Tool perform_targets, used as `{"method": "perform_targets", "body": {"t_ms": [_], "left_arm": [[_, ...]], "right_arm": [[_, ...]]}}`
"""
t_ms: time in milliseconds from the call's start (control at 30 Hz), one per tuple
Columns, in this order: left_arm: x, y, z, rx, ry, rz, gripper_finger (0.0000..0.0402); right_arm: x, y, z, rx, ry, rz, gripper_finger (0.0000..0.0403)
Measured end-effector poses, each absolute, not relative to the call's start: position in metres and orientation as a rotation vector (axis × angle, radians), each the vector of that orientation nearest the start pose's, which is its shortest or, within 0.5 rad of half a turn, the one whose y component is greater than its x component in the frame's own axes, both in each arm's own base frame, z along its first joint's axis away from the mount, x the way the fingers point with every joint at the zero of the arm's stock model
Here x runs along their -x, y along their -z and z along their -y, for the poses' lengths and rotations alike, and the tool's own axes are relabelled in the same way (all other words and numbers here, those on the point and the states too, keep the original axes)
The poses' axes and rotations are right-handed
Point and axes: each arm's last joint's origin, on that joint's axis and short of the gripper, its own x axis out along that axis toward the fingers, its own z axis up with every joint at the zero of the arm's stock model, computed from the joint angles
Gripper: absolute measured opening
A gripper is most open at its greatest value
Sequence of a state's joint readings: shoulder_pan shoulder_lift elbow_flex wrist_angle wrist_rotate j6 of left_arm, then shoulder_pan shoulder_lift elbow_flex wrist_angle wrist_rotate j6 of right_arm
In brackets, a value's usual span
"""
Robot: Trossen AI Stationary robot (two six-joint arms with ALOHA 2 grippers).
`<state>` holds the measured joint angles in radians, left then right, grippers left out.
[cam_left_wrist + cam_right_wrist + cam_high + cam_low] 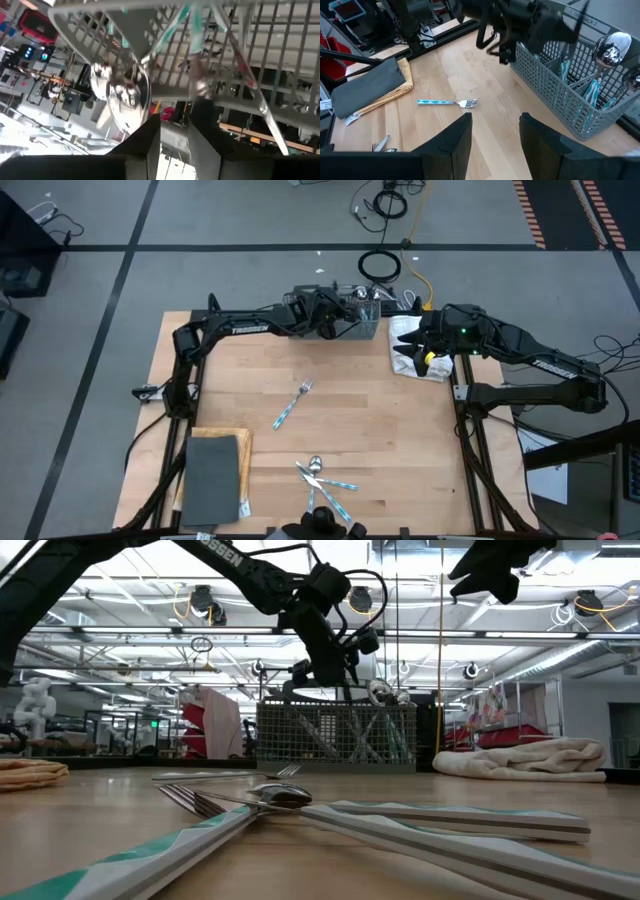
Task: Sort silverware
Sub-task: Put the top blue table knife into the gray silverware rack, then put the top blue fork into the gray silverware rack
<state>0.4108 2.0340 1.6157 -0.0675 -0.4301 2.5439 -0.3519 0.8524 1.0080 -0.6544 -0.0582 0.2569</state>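
The grey wire-mesh basket stands at the table's far edge. Several pieces of silverware stand in it, heads up, blue handles down. My left gripper hovers just above the basket's middle. Its fingers stand a narrow gap apart with nothing between them, and a spoon bowl shows close beside one tip. One fork lies flat mid-table. A spoon, a knife and a fork lie crossed near the near edge. My right gripper is open, raised above the towel.
A white folded towel lies right of the basket, under my right arm. A dark grey cloth on a tan mat lies at the near left. Bare wood lies between the lone fork and the basket. Cables run on the floor beyond the far edge.
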Motion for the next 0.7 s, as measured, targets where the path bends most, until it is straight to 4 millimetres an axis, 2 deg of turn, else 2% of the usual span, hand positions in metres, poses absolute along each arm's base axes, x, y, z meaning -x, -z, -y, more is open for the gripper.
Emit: {"method": "perform_targets", "body": {"t_ms": [100, 267, 367, 433, 533, 633, 700], "left_arm": [[-0.424, -0.264, -0.194, -2.287, 0.237, -1.201, 0.0103], [-0.416, -0.297, -0.180, -2.192, 0.055, -1.145, 0.0104], [-0.406, -0.325, -0.174, -2.069, -0.159, -1.129, 0.0104], [-0.398, -0.347, -0.164, -1.878, -0.382, -1.092, 0.0104], [-0.382, -0.373, -0.140, -1.433, -0.693, -0.970, 0.0105], [-0.359, -0.392, -0.110, -0.995, -0.847, -0.813, 0.0105], [-0.339, -0.399, -0.090, -0.696, -0.885, -0.711, 0.0105]], "right_arm": [[-0.154, -0.353, 0.055, -0.352, 0.350, -0.455, 0.0153], [-0.154, -0.353, 0.055, -0.353, 0.350, -0.453, 0.0153], [-0.154, -0.353, 0.055, -0.360, 0.352, -0.452, 0.0153], [-0.154, -0.353, 0.055, -0.375, 0.356, -0.449, 0.0153], [-0.155, -0.354, 0.055, -0.401, 0.362, -0.440, 0.0153], [-0.155, -0.355, 0.055, -0.418, 0.364, -0.417, 0.0153], [-0.156, -0.357, 0.056, -0.424, 0.364, -0.398, 0.0153]]}}
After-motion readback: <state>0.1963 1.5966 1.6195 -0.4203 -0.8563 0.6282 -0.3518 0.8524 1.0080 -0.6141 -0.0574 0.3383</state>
